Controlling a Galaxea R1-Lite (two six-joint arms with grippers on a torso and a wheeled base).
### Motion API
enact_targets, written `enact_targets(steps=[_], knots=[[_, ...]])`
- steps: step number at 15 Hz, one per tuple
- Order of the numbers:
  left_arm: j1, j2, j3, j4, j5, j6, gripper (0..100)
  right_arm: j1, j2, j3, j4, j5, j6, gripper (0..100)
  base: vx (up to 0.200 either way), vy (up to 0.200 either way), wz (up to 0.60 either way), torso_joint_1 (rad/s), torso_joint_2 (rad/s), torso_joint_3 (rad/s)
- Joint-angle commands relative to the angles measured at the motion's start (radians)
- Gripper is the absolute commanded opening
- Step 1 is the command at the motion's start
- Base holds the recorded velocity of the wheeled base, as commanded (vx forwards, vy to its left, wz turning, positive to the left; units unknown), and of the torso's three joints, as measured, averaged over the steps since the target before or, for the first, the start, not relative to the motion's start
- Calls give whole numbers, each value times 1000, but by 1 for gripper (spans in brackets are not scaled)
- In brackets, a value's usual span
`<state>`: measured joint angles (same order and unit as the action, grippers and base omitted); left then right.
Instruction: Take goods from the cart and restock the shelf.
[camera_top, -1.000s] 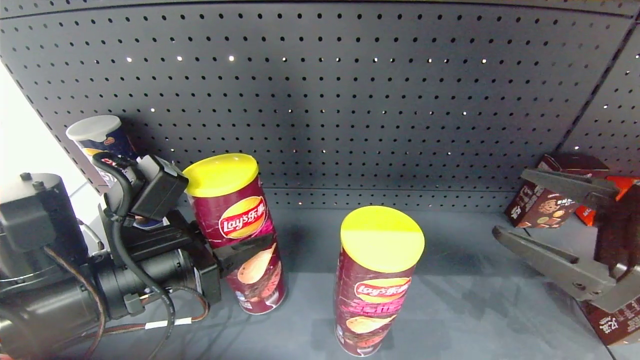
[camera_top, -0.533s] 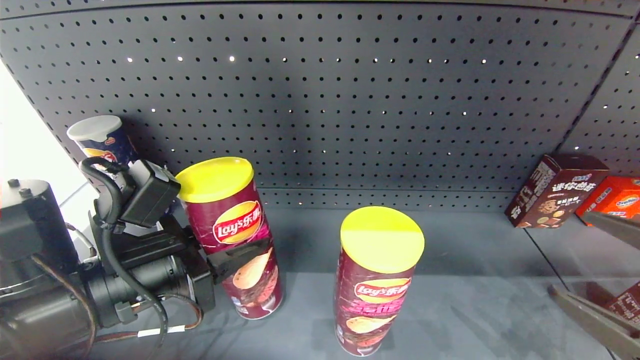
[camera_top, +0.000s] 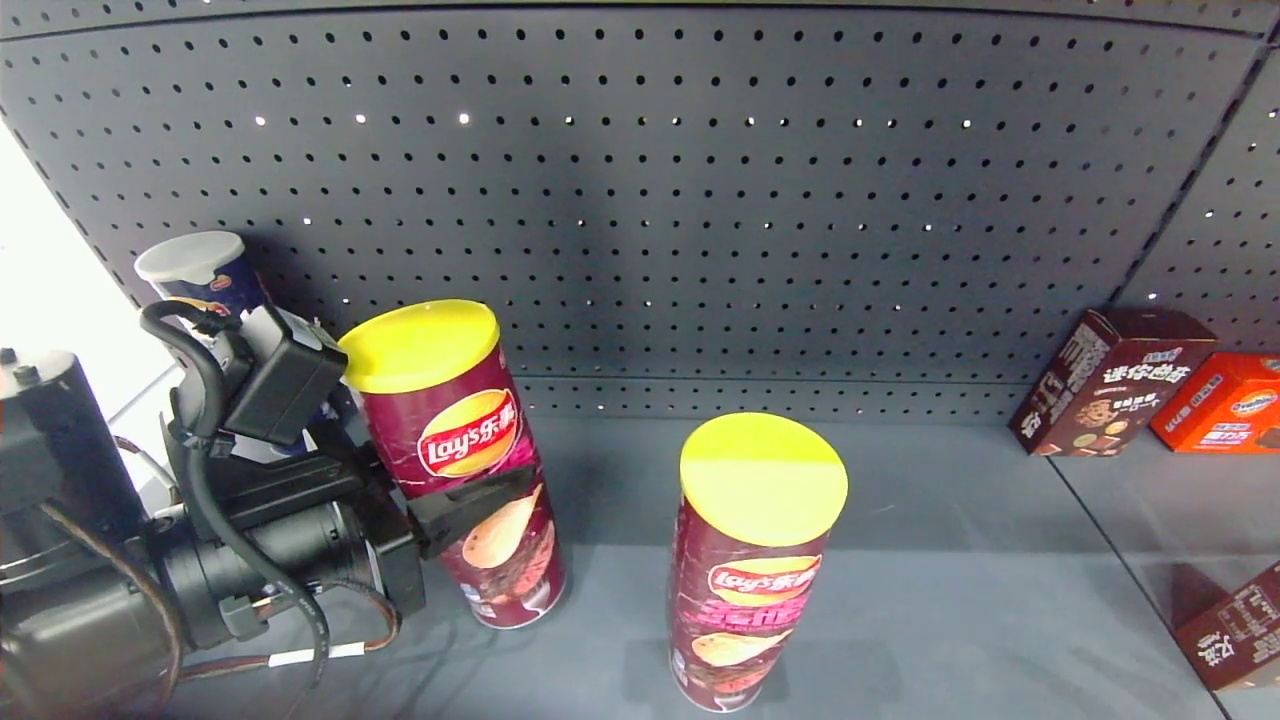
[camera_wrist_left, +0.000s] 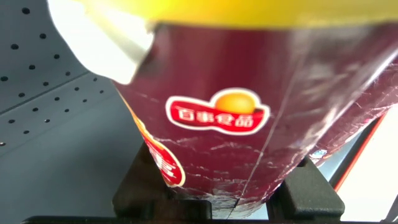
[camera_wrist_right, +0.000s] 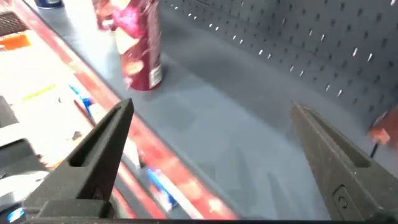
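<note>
My left gripper (camera_top: 470, 498) is shut on a maroon chips can (camera_top: 455, 460) with a yellow lid, at the left of the grey shelf (camera_top: 950, 600). The can leans with its top to the left; whether its base touches the shelf I cannot tell. In the left wrist view the can (camera_wrist_left: 249, 124) sits between the dark fingers (camera_wrist_left: 140, 193) of the left gripper (camera_wrist_left: 224, 202). A second, matching can (camera_top: 750, 580) stands upright at mid shelf. My right gripper (camera_wrist_right: 217, 162) is open and holds nothing, out over the shelf's front edge, with that second can (camera_wrist_right: 140, 46) farther off.
A blue can with a white lid (camera_top: 200, 265) stands at the back left, behind my left arm. A brown box (camera_top: 1110, 385) and an orange box (camera_top: 1215, 400) sit at the back right, another brown box (camera_top: 1235, 630) at the front right. The pegboard wall (camera_top: 640, 200) closes the back.
My right gripper has drawn back out of the head view to the lower right, uncovering the boxes. The left gripper and its can have shifted slightly left.
</note>
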<state>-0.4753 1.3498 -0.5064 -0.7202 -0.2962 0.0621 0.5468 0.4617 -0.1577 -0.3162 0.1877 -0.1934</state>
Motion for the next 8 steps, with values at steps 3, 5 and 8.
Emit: enact_targets(steps=[3, 5, 8], knots=[[0, -6, -14, -1, 0, 1, 0, -51, -186, 124, 11, -7, 42, 100, 0, 0, 0, 0, 0, 0], [0, -18, -4, 1, 0, 1, 0, -71, -232, 158, 31, -5, 77, 100, 0, 0, 0, 0, 0, 0], [0, -20, -8, 1, 0, 1, 0, -119, -462, 102, 384, -5, 124, 100, 0, 0, 0, 0, 0, 0]])
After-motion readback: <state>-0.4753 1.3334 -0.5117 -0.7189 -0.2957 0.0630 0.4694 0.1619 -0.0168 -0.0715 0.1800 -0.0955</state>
